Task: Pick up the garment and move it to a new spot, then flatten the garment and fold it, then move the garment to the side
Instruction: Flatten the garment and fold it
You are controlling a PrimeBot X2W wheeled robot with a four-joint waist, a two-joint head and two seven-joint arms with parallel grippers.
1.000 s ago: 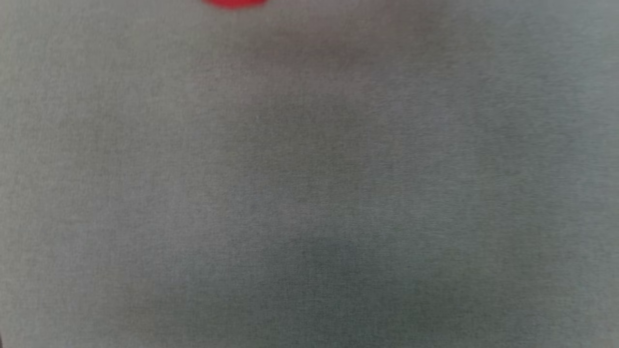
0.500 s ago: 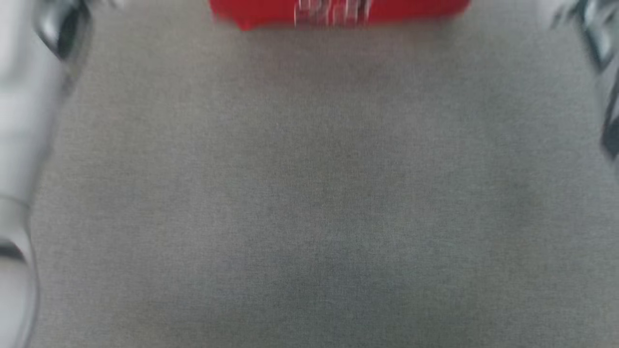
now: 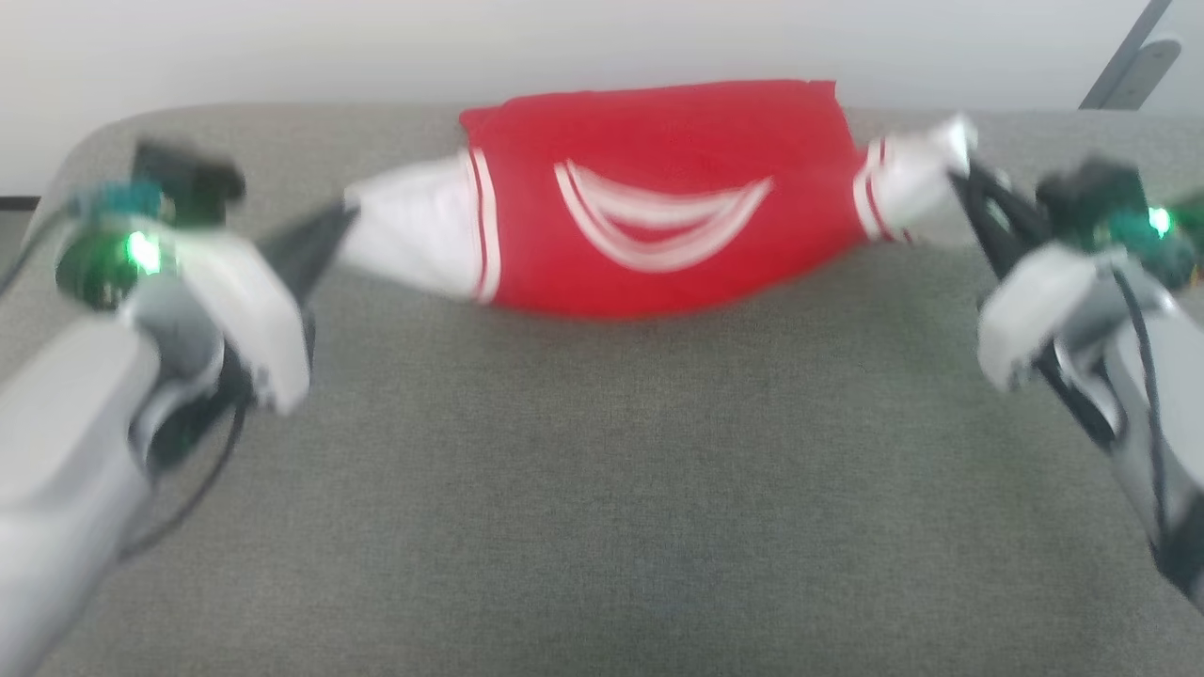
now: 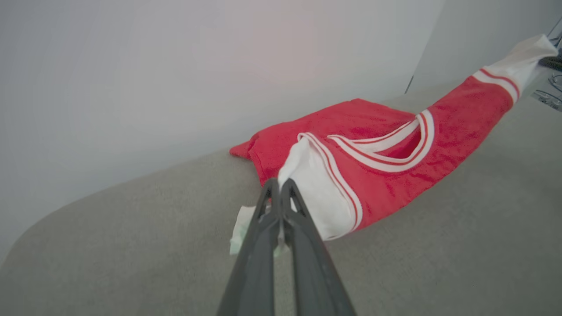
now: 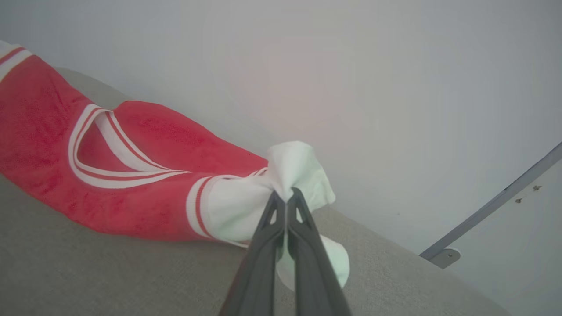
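Note:
The garment [image 3: 658,207], a red jersey with white short sleeves and striped trim, hangs stretched between my two grippers at the far side of the grey surface, its striped neckline sagging in the middle. My left gripper [image 3: 343,218] is shut on the left white sleeve [image 4: 316,193]. My right gripper [image 3: 959,174] is shut on the right white sleeve [image 5: 246,206]. The garment's far edge rests on the surface near the wall. In the left wrist view my own gripper [image 4: 277,183] pinches bunched white cloth; in the right wrist view my own gripper [image 5: 286,195] does the same.
A grey fabric-covered surface [image 3: 602,489] spreads wide in front of the garment, with a rounded far left corner. A pale wall [image 3: 376,47] stands right behind it. A grey metal bar [image 5: 491,206] is fixed to the wall at the far right.
The head camera has swung up: earlier it showed blurred grey surface with a red sliver at the top, now the whole stretched garment and both grippers.

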